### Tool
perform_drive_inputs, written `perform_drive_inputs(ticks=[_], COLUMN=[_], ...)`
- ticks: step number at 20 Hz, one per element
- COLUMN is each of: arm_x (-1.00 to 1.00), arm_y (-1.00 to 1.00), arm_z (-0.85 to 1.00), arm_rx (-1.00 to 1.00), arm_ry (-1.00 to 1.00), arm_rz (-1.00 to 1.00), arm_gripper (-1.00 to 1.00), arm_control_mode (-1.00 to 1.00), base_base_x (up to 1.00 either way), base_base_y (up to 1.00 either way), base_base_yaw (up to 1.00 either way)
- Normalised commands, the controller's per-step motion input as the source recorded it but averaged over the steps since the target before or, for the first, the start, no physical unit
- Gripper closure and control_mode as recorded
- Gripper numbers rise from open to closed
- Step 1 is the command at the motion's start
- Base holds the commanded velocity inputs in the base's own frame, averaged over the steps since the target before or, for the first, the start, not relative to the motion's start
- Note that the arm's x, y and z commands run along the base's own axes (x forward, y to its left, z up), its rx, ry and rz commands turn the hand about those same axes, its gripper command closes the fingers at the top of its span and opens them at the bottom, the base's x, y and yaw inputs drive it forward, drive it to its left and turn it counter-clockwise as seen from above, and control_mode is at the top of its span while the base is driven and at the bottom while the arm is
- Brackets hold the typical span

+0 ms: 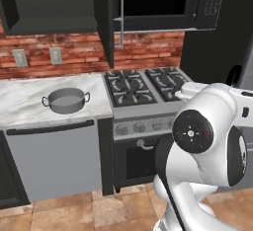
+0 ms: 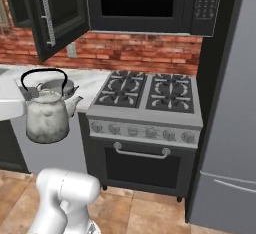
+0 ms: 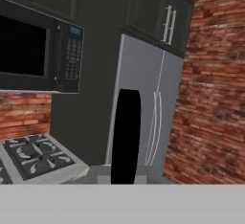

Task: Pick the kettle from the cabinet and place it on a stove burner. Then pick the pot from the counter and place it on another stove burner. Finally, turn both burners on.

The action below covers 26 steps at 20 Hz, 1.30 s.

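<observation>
Closest to the left base camera stands the white arm point(image 1: 207, 141), filling the lower right. Beyond it, the pot point(image 1: 65, 100) sits upright on the counter point(image 1: 20, 101), well left of the range. All four stove burners point(image 1: 129, 88) are bare. The cabinet point(image 1: 49, 5) hangs above the counter with its door point(image 1: 106, 18) swung open toward the camera. A microwave point(image 1: 163, 0) is mounted over the range, and a grey dishwasher front point(image 1: 52, 161) sits below the counter.

Right base view: the kettle point(image 2: 47, 119) hangs in the air, upright, in front of the counter edge and left of the range point(image 2: 145, 128), clear of every burner. The gripper point(image 2: 30, 94) meets the left side of the kettle's black arched handle point(image 2: 44, 71). The pot's rim shows just behind the handle. A grey refrigerator point(image 2: 225, 128) stands right of the range.

Hand view: the kettle handle appears as a black upright band, centred low in the picture. The claw is closed almost fully, clamped on this handle. Behind it stand the refrigerator, the microwave and a corner of the range with one burner grate. A brick wall point(image 3: 210, 98) closes the right side.
</observation>
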Motion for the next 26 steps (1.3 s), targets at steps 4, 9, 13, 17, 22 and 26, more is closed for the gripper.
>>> perform_drive_inputs(ticks=[4, 9, 13, 17, 22, 26], arm_x=[0.0, 0.0, 0.0, 0.0, 0.0, 0.0], arm_y=[0.0, 0.0, 0.0, 0.0, 0.0, 0.0], arm_z=[0.0, 0.0, 0.0, 0.0, 0.0, 0.0], arm_rx=[0.0, 0.0, 0.0, 0.0, 0.0, 0.0], arm_ry=[0.0, 0.0, 0.0, 0.0, 0.0, 0.0], arm_rz=[0.0, 0.0, 0.0, 0.0, 0.0, 0.0], arm_gripper=[1.0, 1.0, 1.0, 1.0, 1.0, 1.0], arm_control_mode=[1.0, 1.0, 1.0, 1.0, 1.0, 1.0], base_base_x=[0.32, 0.38, 0.4, 0.39, 0.42, 0.4], base_base_y=[-0.38, -0.39, -0.36, -0.34, -0.34, -0.37], base_base_yaw=[0.11, 0.11, 0.11, 0.11, 0.11, 0.12])
